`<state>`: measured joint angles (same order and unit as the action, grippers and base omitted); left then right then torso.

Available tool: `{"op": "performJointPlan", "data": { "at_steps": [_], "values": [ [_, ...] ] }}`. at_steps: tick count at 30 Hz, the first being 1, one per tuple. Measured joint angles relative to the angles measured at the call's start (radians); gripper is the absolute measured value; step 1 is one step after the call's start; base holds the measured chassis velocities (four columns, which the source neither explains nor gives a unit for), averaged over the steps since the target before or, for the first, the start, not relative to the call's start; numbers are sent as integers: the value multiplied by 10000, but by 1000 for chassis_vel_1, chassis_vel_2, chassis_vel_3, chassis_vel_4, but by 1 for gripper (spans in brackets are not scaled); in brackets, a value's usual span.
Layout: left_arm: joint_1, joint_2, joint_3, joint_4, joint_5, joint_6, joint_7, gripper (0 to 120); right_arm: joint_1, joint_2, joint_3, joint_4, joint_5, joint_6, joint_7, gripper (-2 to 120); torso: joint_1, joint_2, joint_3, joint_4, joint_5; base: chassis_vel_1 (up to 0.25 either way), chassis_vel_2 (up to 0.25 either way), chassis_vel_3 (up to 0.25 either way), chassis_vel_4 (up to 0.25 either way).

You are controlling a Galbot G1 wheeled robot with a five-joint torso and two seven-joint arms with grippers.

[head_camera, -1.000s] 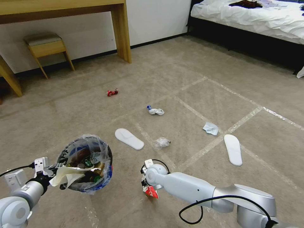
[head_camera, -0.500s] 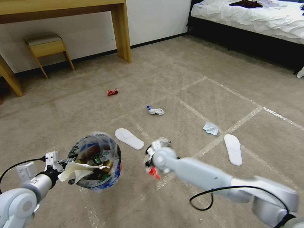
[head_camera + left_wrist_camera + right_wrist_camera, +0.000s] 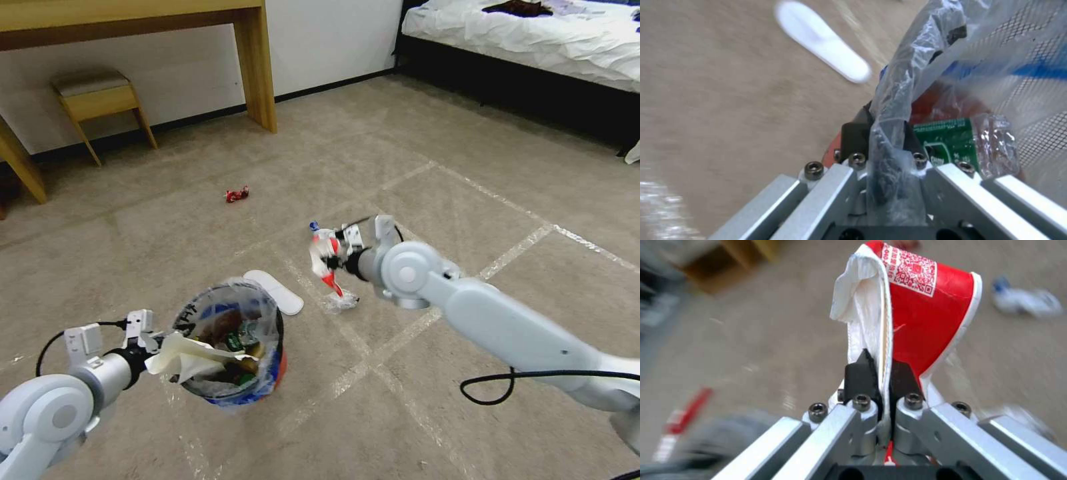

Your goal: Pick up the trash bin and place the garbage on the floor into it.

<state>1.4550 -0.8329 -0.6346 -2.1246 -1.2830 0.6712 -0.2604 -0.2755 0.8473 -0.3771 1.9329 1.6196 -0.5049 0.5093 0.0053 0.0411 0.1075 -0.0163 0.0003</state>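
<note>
The left gripper (image 3: 157,347) is clamping tight on the rim of the trash bin (image 3: 233,353), its fingers (image 3: 853,136) closed on the grey edge and the bunched clear-and-blue liner (image 3: 893,110); the bin is hanging off the carpet at the lower left of the head view, tilted a little toward the arm, with a green-labelled bottle (image 3: 241,337) and dark litter showing inside, and a pale crumpled sheet (image 3: 187,353) draping over the rim by the gripper; out to the right, the right gripper (image 3: 333,253) is reaching forward and holding a flattened red-and-white carton (image 3: 916,310), the black fingertips (image 3: 860,373) pinched together on its lower edge so that hardly any gap is left; in the head view the carton (image 3: 327,263) is dangling in the air, to the right of the bin and apart from it; just below it a crumpled clear plastic wrapper (image 3: 340,303) is lying on the carpet; a flat white slipper sole (image 3: 283,297) is lying just beyond the bin, partly hidden by its rim; a white and blue crumpled tissue (image 3: 1027,300) is sitting on the floor past the carton; farther off, a red wrapper (image 3: 237,195) is lying well apart, toward the wooden stool (image 3: 100,100) and the desk leg (image 3: 257,67); the bed (image 3: 533,33) is filling the far right corner.
</note>
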Motion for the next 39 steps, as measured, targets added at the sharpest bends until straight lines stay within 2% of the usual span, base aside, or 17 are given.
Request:
{"op": "performJointPlan", "data": {
  "at_steps": [1, 2, 3, 5, 6, 8, 9, 11, 12, 14, 15, 16, 18, 24, 34, 37, 39],
  "values": [
    [-378, 17, 540, 134, -162, 19, -143, 1, -202, -339, 377, 464, 62, 42, -355, 0, 0, 0, 0, -8, -1, 0, 0, 0, 0],
    [-766, 16, 1009, 303, -206, 29, -239, 1, -384, -612, 643, 863, 177, 68, -544, 0, 0, -1, 0, -7, -1, 0, 0, 0, 0],
    [-766, 16, 1009, 303, -206, 29, -239, 1, -384, -612, 643, 863, 177, 68, -544, 0, 0, -1, 0, -7, -1, 0, 0, 0, 0],
    [-1621, -77, 1807, 696, -203, 29, -323, 1, -774, -1073, 1176, 1515, 315, 120, -898, 0, -1, -1, 0, 1, 0, 0, 0, 0, 0],
    [-1621, -77, 1807, 696, -203, 29, -323, 1, -774, -1073, 1176, 1515, 315, 120, -898, 0, -1, -1, 0, 1, 0, 0, 0, 0, 0],
    [-2482, -169, 2476, 1071, -283, 38, -404, 1, -1188, -1554, 1694, 1991, 300, 145, -1407, 0, 0, -1, 0, 0, -1, 0, 0, 0, 0],
    [-2482, -169, 2476, 1071, -283, 38, -404, 1, -1188, -1554, 1694, 1991, 300, 145, -1407, 0, 0, -1, 0, 0, -1, 0, 0, 0, 0],
    [-2959, -137, 2864, 1280, -423, 63, -477, 1, -1571, -1994, 2156, 2274, 163, 145, -2122, 0, 0, -1, 0, 0, 2, 0, 0, 0, 0],
    [-2959, -137, 2864, 1280, -423, 63, -477, 1, -1571, -1994, 2156, 2274, 163, 145, -2122, 0, 0, -1, 0, 0, 2, 0, 0, 0, 0],
    [-3303, -167, 3184, 1433, -544, 77, -564, 1, -2082, -2467, 2645, 2508, -235, 168, -2997, 0, 0, -1, 0, 1, 2, 0, 0, 0, 0],
    [-3303, -167, 3184, 1433, -544, 77, -564, 1, -2082, -2467, 2645, 2508, -235, 168, -2997, 0, 0, -1, 0, 1, 2, 0, 0, 0, 0],
    [-3481, -235, 3408, 1519, -578, 86, -613, 1, -2640, -2844, 3232, 2707, -699, 267, -3692, 0, 0, -1, -1, -2, -2, 0, 0, 0, 0],
    [-3542, -273, 3599, 1547, -577, 97, -630, 1, -3360, -3194, 3808, 2981, -1307, 503, -4428, 0, 0, -1, 0, -4, 3, 0, 0, 0, 0],
    [-3533, -340, 3792, 1498, -534, 128, -639, 1, -4192, -3334, 4361, 3657, -1430, 724, -4464, 0, 0, 0, -1, 2, -1, 0, 0, 0, 0],
    [-3595, -257, 3999, 1397, -540, 149, -677, 1, -3866, -3385, 4276, 4352, -1042, 836, -4237, 0, 0, 0, -1, 2, -4, 0, 0, 0, 0],
    [-3596, -293, 4035, 1325, -566, 149, -742, 1, -3786, -3395, 4231, 4553, -894, 818, -4385, 0, -1, 0, -1, 3, -3, 0, 0, 0, 0],
    [-3503, -421, 4070, 1142, -638, 141, -867, 1, -4185, -3422, 4182, 4609, -1254, 724, -4912, 0, 0, 0, -1, -2, -3, 0, 0, 0, 0]
  ]
}}
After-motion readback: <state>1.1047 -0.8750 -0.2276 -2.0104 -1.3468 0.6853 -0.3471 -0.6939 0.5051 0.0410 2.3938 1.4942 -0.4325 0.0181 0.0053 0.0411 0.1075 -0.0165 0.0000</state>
